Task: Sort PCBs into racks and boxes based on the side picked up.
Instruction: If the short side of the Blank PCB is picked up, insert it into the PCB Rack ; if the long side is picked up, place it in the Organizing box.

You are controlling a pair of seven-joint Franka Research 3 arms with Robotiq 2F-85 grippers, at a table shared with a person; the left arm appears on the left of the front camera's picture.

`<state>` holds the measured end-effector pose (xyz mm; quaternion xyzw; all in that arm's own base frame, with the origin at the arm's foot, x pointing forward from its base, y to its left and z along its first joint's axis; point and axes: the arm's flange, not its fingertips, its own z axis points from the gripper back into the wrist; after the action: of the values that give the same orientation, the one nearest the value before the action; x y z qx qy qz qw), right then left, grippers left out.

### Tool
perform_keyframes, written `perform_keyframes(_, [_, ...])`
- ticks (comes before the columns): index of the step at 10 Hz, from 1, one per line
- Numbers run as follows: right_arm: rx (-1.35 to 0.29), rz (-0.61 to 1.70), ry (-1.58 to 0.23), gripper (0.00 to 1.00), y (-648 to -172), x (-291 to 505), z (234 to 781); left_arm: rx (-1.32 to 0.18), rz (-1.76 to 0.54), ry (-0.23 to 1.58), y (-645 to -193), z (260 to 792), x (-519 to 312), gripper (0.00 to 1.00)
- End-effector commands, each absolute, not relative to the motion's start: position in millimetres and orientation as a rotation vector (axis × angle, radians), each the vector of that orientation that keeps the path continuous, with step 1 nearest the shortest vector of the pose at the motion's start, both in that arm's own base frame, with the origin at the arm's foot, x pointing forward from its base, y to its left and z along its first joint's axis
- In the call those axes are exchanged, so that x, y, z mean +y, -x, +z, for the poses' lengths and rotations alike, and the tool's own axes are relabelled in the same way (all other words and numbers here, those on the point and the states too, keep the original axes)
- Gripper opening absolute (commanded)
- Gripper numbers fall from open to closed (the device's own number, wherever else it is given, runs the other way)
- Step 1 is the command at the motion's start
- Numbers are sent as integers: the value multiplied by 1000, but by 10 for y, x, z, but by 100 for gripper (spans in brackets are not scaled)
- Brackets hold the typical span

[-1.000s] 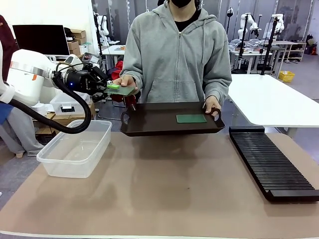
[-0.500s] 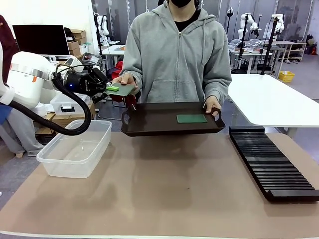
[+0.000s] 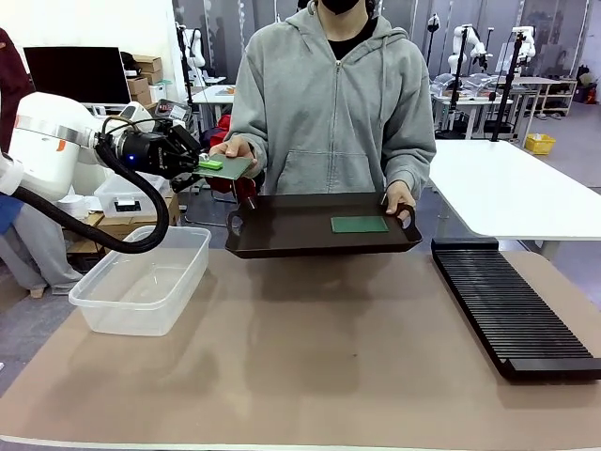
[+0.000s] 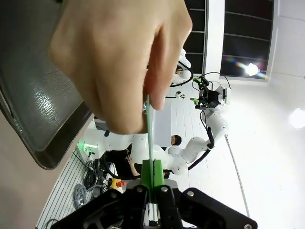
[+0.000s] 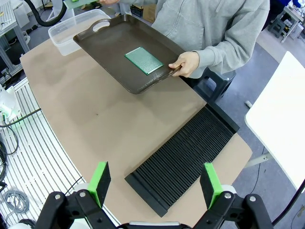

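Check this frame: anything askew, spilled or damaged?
Nothing spilled or damaged. Only oddity: one PCB is pinched by the left gripper while the person's hand also grips it. The tray is held at one handle by the person's other hand, with the second PCB lying loose on it.

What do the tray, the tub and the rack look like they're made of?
Tray: dark brown, glossy, probably plastic; light glints off it. Tub: clear plastic; the table shows through. Rack: matte black, likely plastic; no shine on its slots.
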<state>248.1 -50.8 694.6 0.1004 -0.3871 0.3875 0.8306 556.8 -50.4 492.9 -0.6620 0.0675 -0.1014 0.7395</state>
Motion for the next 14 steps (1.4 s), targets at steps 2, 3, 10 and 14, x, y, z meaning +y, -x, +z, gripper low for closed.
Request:
perform_keyframes(2, [-813,823,-217,100,-2485,-513,6929,157,-227,1468,-5569,4905,-510,0])
perform_keyframes(3, [-813,823,-217,100,-2485,-513,6929,157,-227,1468,-5569,4905,-510,0])
perform_keyframes(10, [-813,823,-217,100,-2485,-513,6929,157,-227,1468,-5569,4905,-510,0])
perform_keyframes(14, [-813,823,-217,100,-2485,-513,6929,157,-227,1468,-5569,4905,-510,0])
